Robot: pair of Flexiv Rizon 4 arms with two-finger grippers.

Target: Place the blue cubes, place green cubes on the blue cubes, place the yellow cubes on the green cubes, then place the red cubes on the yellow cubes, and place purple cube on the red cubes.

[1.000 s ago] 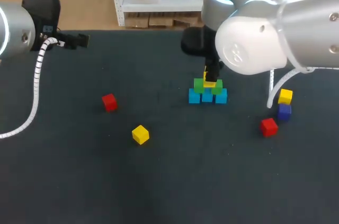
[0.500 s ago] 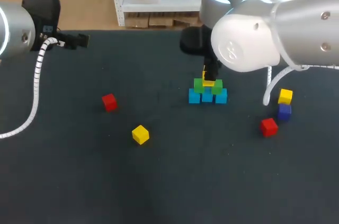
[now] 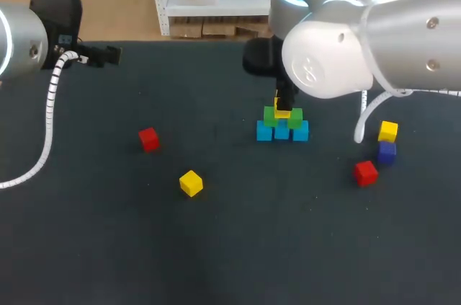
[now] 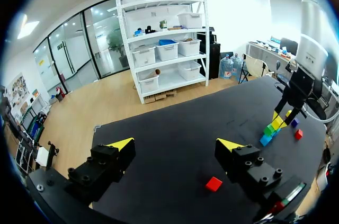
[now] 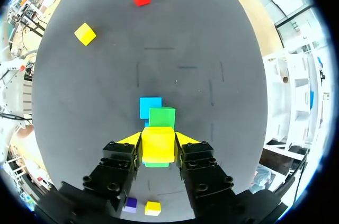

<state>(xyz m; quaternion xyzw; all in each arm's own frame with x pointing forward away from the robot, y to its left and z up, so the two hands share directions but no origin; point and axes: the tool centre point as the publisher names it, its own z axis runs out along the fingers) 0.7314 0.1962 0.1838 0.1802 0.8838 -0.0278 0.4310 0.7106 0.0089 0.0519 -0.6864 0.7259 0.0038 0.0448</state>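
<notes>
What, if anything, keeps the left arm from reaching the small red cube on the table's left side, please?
Probably nothing, so yes: the open, empty left gripper has the red cube lying alone ahead of it; the right gripper is off at the stack.

No writing, number, label or sign can be read here. The faces of the cubes (image 3: 271, 116) are plain colour, and the counter (image 3: 230, 247) under them carries no legible mark.
</notes>
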